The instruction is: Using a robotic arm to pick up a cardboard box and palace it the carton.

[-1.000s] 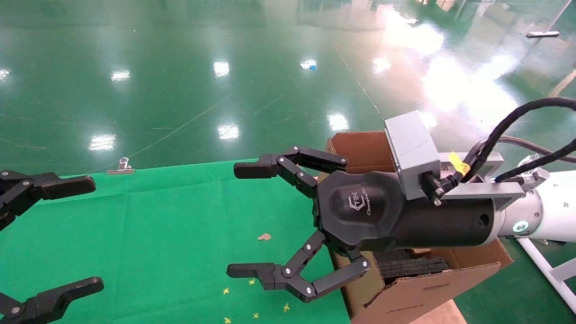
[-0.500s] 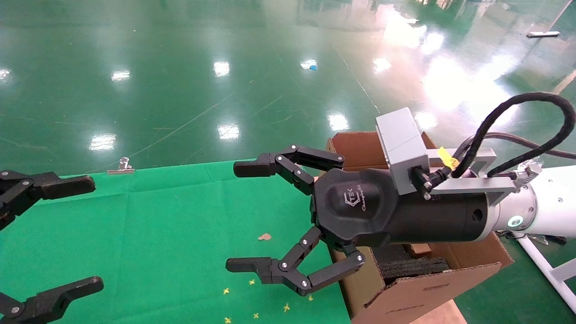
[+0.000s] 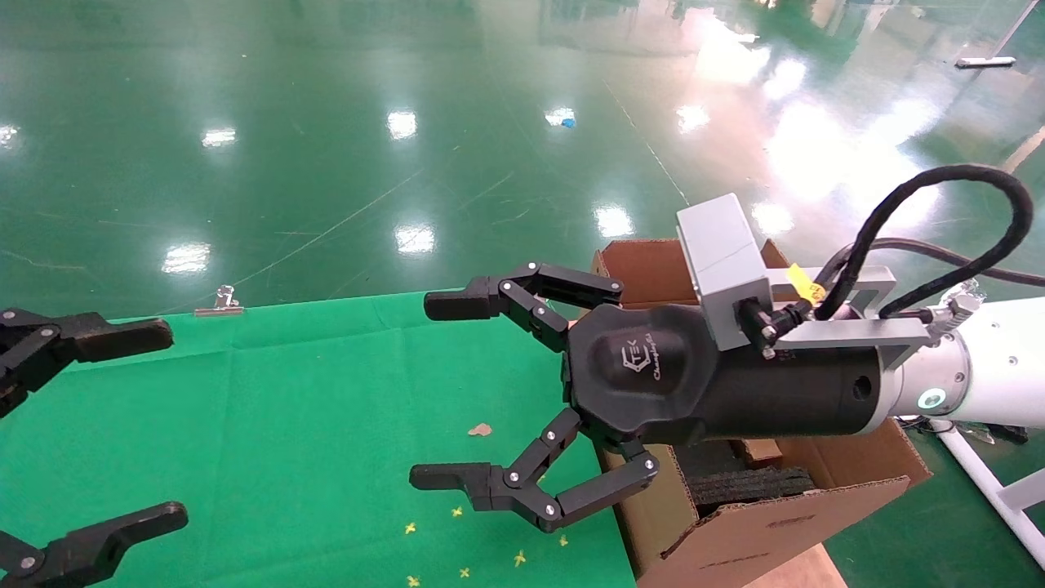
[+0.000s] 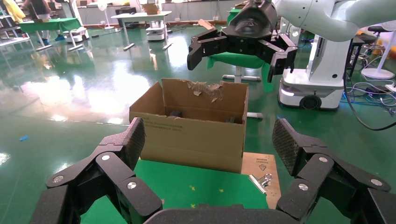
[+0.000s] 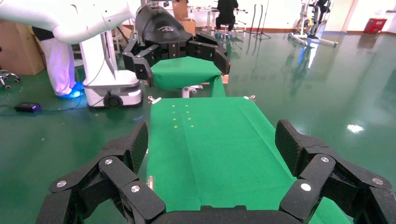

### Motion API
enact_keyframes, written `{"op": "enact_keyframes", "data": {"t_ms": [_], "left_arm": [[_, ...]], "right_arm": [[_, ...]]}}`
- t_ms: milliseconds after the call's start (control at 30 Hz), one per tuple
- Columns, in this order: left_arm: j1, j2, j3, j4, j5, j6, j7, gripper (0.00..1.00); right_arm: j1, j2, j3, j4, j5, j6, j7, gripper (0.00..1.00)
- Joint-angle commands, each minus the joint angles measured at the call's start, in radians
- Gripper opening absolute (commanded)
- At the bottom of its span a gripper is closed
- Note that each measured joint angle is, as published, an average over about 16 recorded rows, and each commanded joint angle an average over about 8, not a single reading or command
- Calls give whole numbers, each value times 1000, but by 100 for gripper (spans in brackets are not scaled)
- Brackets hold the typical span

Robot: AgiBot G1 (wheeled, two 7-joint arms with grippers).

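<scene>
Right gripper point(image 3: 437, 392) spread wide, empty, over tabletop point(image 3: 286, 425) right edge beside carton point(image 3: 759, 531). Cardboard box not visible on green cloth; maybe already in carton. Left gripper point(image 3: 139, 425) apart, parked at left edge.

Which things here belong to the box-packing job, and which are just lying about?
Job: right pincer, open over the green cloth; carton with black foam lining.
Lying about: metal clip; cardboard scrap; yellow crosses. Left pincer parked, open, at the cloth's left.
</scene>
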Motion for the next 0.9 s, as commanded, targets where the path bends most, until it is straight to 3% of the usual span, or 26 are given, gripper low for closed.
{"op": "enact_keyframes", "data": {"t_ms": [33, 900], "left_arm": [[0, 0, 0, 0, 0, 0, 0, 100], [0, 0, 0, 0, 0, 0, 0, 100]], "right_arm": [[1, 0, -1, 0, -1, 0, 0, 100], [4, 1, -5, -2, -3, 2, 2, 100]]}}
